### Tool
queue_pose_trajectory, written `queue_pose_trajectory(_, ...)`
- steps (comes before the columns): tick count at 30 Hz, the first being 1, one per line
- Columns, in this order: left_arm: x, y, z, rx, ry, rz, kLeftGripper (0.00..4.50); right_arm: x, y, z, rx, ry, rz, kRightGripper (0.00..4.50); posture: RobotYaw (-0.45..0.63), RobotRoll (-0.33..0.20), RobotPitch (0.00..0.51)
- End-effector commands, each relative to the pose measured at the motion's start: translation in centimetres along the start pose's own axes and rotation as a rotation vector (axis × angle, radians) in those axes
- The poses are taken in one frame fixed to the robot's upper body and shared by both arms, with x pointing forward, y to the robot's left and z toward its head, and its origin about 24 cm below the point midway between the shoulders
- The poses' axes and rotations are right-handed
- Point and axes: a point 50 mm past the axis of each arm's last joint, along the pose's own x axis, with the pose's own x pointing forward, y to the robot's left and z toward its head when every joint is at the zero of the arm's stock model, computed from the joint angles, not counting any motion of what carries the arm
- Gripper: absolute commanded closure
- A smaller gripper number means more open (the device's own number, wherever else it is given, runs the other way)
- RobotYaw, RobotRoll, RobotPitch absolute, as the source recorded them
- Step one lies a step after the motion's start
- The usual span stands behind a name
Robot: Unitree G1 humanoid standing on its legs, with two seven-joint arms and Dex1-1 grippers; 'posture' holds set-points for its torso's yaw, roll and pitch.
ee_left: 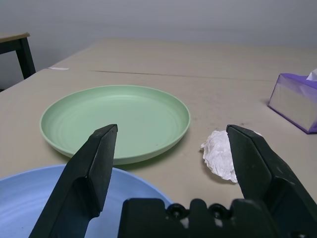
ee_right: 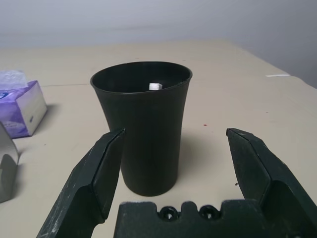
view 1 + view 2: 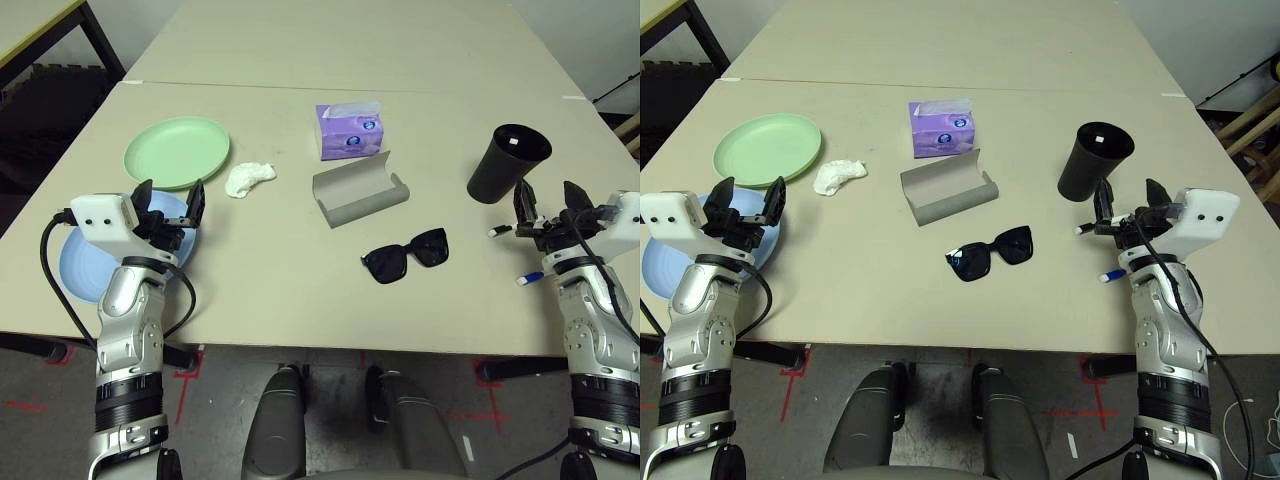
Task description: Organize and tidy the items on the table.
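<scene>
My left gripper (image 3: 170, 200) stands open over the light blue plate (image 3: 80, 265) at the table's near left. Just beyond it lies the pale green plate (image 3: 177, 151), with a crumpled white tissue (image 3: 248, 178) to its right. The purple tissue box (image 3: 349, 131) and the open grey glasses case (image 3: 358, 190) sit mid-table, and black sunglasses (image 3: 405, 255) lie nearer me. My right gripper (image 3: 548, 202) is open just short of the upright black cup (image 3: 507, 163), which has a small white thing inside. A white pen (image 3: 500, 231) and a blue-tipped pen (image 3: 530, 278) lie by that gripper.
The beige table (image 3: 300, 290) has a seam line across its far part. A dark-legged second table (image 3: 40, 30) stands off the far left. Chair parts show beyond the right edge (image 3: 628, 125). The near table edge runs just below both wrists.
</scene>
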Motion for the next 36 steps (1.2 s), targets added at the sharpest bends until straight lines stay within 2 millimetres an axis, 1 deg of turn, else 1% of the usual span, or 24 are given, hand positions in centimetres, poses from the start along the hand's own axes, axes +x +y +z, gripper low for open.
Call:
queue_pose_trajectory(1, -0.1, 0.5, -0.2, 0.005, 0.005, 0.025, 0.0, -0.2, -0.4, -0.3, -0.015, 0.008, -0.031, 0.03, 0.15, 0.0, 0.172)
queue_pose_trajectory(15, 0.0, 0.4, -0.1, 0.004, 0.003, 0.021, 0.0, 0.0, -0.4, -0.3, -0.018, 0.009, -0.015, 0.03, 0.15, 0.0, 0.169)
queue_pose_trajectory(22, 0.1, 0.4, 0.1, 0.011, 0.003, 0.009, 0.0, 0.2, 1.2, 0.0, 0.02, 0.03, 0.193, 0.03, 0.16, 0.0, 0.166)
queue_pose_trajectory(26, 0.2, 0.4, 0.2, 0.015, 0.001, 0.003, 0.0, 0.4, 1.3, 0.3, 0.001, 0.04, 0.268, 0.03, 0.16, 0.0, 0.165)
queue_pose_trajectory(30, 0.2, 0.4, 0.3, 0.016, 0.002, 0.0, 0.0, 0.5, 1.4, 0.5, 0.02, 0.022, 0.323, 0.03, 0.16, 0.0, 0.165)
queue_pose_trajectory(34, 0.2, 0.3, 0.3, 0.017, 0.004, -0.008, 0.0, 0.4, 2.7, 0.8, 0.037, 0.005, 0.485, 0.03, 0.16, 0.0, 0.165)
queue_pose_trajectory(36, 0.2, 0.2, 0.3, 0.02, 0.006, -0.012, 0.0, 0.3, 3.6, 0.9, 0.021, 0.007, 0.622, 0.03, 0.16, 0.0, 0.165)
